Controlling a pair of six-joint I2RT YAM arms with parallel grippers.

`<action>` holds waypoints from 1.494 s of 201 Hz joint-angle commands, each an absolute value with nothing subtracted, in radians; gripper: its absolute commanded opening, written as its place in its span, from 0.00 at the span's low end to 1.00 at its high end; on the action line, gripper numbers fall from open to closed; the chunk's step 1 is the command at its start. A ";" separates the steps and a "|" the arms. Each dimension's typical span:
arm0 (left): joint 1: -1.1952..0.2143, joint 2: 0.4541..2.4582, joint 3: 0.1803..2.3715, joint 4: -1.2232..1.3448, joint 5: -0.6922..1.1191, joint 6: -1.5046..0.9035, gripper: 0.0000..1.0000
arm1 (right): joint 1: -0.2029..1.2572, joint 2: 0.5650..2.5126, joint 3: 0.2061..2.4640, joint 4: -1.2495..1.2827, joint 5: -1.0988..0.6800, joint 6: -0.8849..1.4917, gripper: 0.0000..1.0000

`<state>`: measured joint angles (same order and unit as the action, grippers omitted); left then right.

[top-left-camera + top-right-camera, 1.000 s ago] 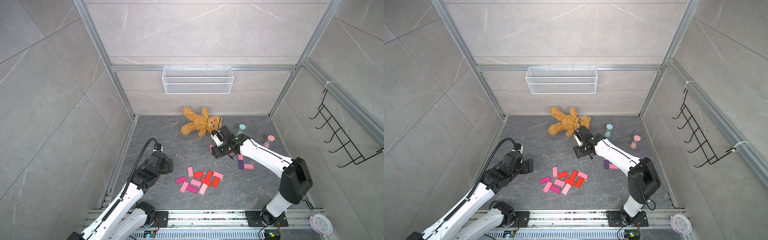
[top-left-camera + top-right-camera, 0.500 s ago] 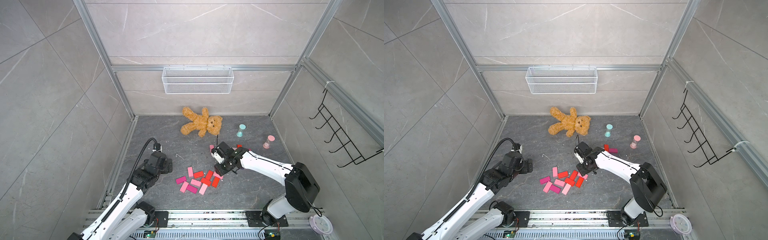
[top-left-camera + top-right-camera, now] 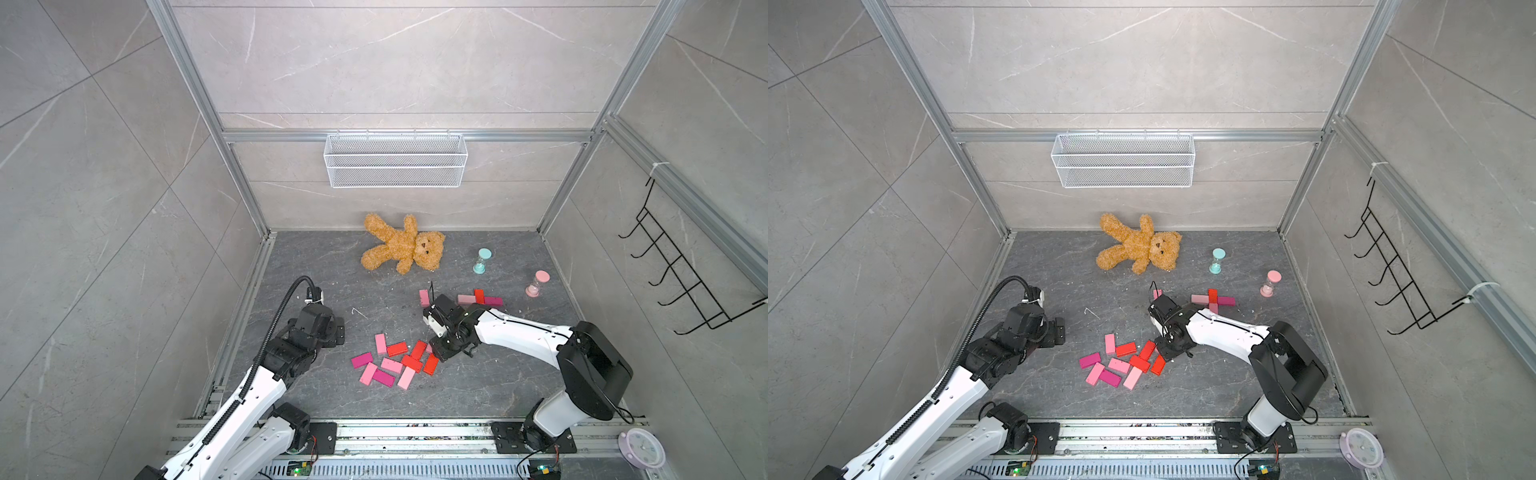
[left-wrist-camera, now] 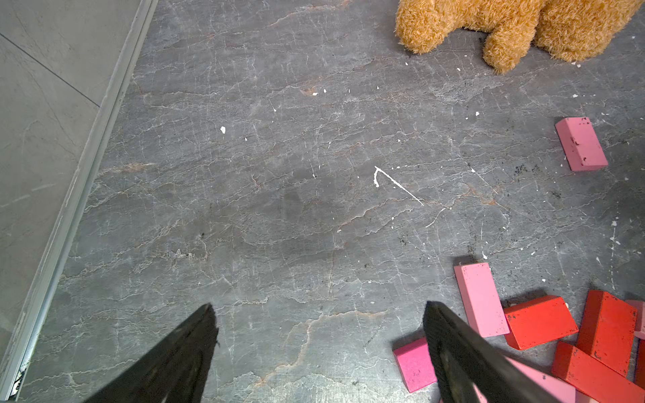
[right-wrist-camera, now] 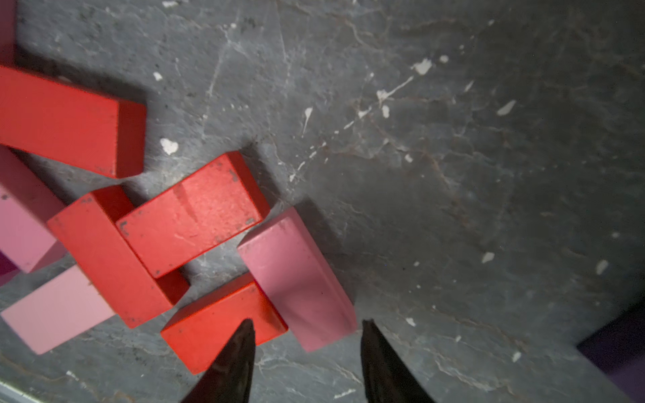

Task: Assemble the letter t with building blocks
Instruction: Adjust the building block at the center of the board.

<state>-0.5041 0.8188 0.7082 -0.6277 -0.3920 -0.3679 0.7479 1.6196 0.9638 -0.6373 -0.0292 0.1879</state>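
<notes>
Right hand (image 5: 307,326) hovers low, fingers (image 5: 237,359) straddling a pink block (image 5: 296,275).

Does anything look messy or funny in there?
Yes. The teddy bear is flopped over by the back wall, and the loose blocks lie jumbled at all angles, with chipped paint. White flecks dot the floor.

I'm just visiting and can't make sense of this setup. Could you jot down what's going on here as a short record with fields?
Left gripper: open, over bare floor, holding nothing
Right gripper: open, jaws astride a light pink block at the edge of the loose pile
Letter so far: small cross of blocks near the pink hourglass
Bystanders: teddy bear, teal hourglass
</notes>
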 commanded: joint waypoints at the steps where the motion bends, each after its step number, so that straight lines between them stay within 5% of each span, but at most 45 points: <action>1: -0.508 0.803 0.710 -0.634 -0.416 -0.381 0.95 | 0.753 1.639 0.958 -0.630 -0.003 0.214 0.51; 219: -0.508 0.806 0.710 -0.591 -0.294 -0.350 0.94 | 0.688 1.668 0.970 -0.650 0.103 0.356 0.47; 300: -0.536 0.945 0.753 -0.504 0.046 -0.302 0.81 | 0.668 1.507 0.926 -0.617 -0.001 0.358 0.61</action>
<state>-0.5114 0.8978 0.7086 -0.5613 -0.1024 -0.3355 0.6800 1.5776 0.9386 -0.6155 0.0097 0.3408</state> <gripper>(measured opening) 0.829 0.609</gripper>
